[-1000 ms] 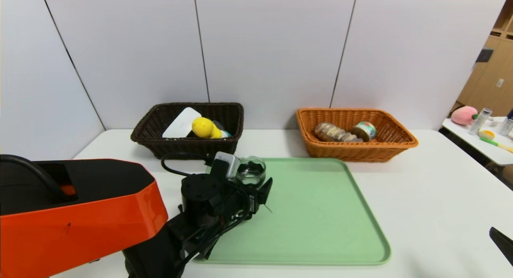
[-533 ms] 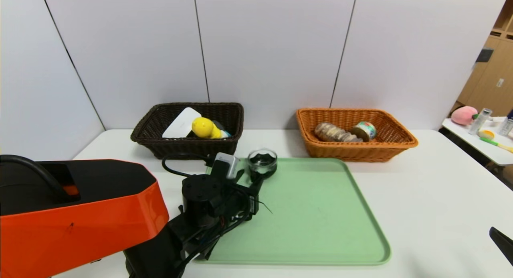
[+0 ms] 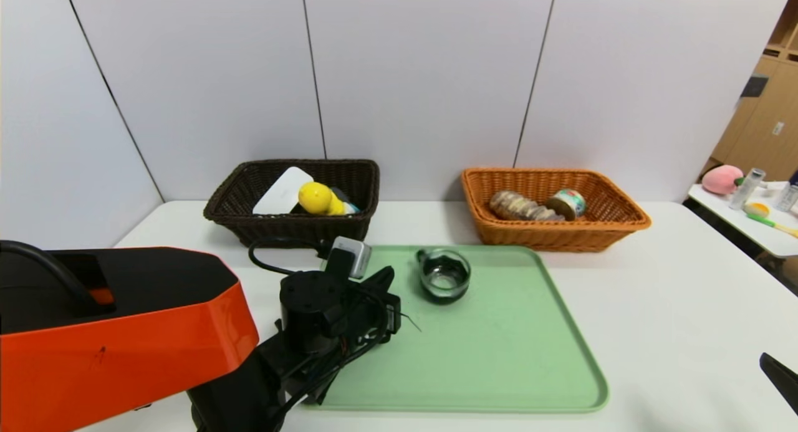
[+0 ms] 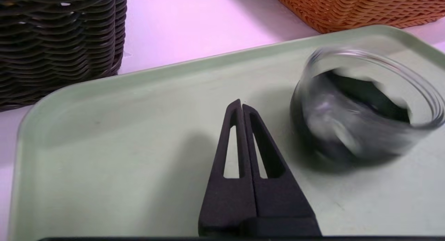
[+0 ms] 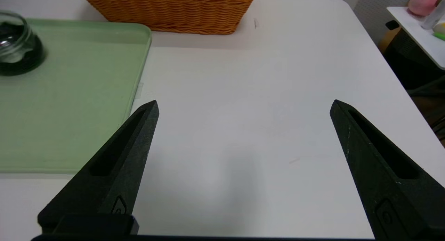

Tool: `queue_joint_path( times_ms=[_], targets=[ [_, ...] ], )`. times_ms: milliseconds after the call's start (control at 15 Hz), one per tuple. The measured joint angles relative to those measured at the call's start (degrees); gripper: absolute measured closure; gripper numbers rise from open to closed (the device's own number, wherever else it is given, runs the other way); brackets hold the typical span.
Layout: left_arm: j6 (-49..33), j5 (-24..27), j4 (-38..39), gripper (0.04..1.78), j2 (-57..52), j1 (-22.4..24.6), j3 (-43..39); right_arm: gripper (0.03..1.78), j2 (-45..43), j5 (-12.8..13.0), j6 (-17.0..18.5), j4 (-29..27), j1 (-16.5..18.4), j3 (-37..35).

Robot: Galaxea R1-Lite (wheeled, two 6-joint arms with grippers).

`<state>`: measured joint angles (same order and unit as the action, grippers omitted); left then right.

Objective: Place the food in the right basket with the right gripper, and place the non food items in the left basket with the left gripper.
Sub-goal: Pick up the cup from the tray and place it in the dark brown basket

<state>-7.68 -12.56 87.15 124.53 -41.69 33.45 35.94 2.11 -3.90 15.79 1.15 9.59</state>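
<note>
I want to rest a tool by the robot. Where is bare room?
The white table right of the green tray, below the orange basket, is bare around the open right hand. The tray's left holds the glass cup and left hand.

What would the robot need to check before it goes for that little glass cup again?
1. Glass cup resting on the green tray: ok, though blurred in the wrist view, possibly moving.
2. Left gripper open for a grasp: not ok, shut and empty.
3. Gripper lined up with the cup: not ok, the cup lies off to one side.
4. Room in the dark basket: cannot tell.
5. Right gripper out of the way: ok, open over bare table.
</note>
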Motion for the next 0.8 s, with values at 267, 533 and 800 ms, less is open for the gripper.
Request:
queue_joint_path(
  times_ms=[267, 533, 800],
  targets=[
    [0.0, -0.1, 0.0, 1.78, -0.5, 0.0, -0.4, 0.11, 0.0, -0.3, -0.1, 0.0, 0.0, 0.0],
    [0.6, -0.8, 0.0, 1.78, -1.0, 0.0, -1.3, 0.11, 0.0, -0.3, 0.0, 0.0, 0.0, 0.0],
    [0.8, -1.6, 0.0, 1.78, -1.6, 0.0, -1.7, 0.11, 0.0, -0.3, 0.0, 0.1, 0.0, -0.1]
  ],
)
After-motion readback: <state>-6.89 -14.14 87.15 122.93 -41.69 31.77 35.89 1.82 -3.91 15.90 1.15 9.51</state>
